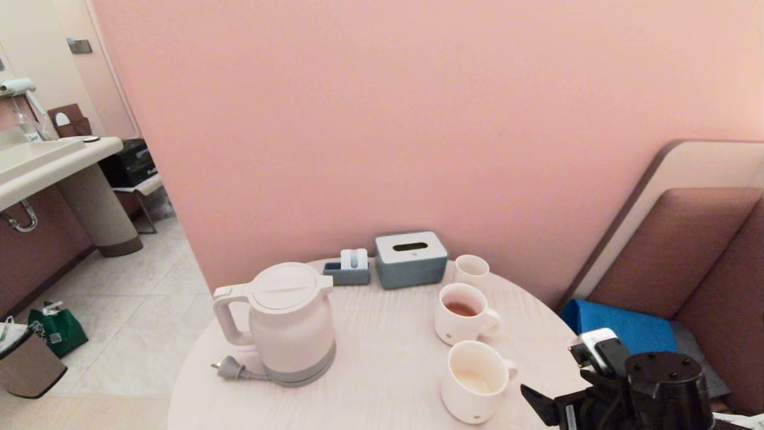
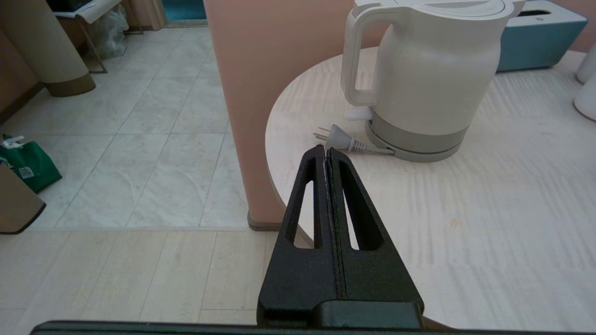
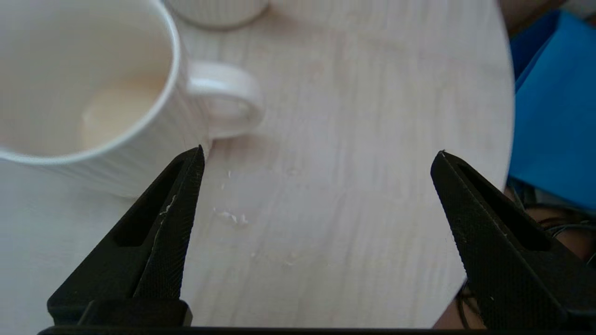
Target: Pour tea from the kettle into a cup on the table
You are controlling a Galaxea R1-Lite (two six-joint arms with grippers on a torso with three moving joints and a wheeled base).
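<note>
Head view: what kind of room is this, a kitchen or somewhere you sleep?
Probably a hotel room. A kettle, mugs and a tissue box sit on a small round table, a washbasin with a hairdryer stands nearby, and padded seating lines the wall.

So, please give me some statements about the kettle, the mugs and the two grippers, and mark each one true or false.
1. The kettle stands upright on the table. True.
2. The right gripper is shut on a mug handle. False: its jaws are wide open and hold nothing.
3. The middle mug holds reddish tea. True.
4. The left gripper grasps the kettle handle. False: it is shut, empty and apart from the kettle.
5. The plug lies on the table. True.
</note>
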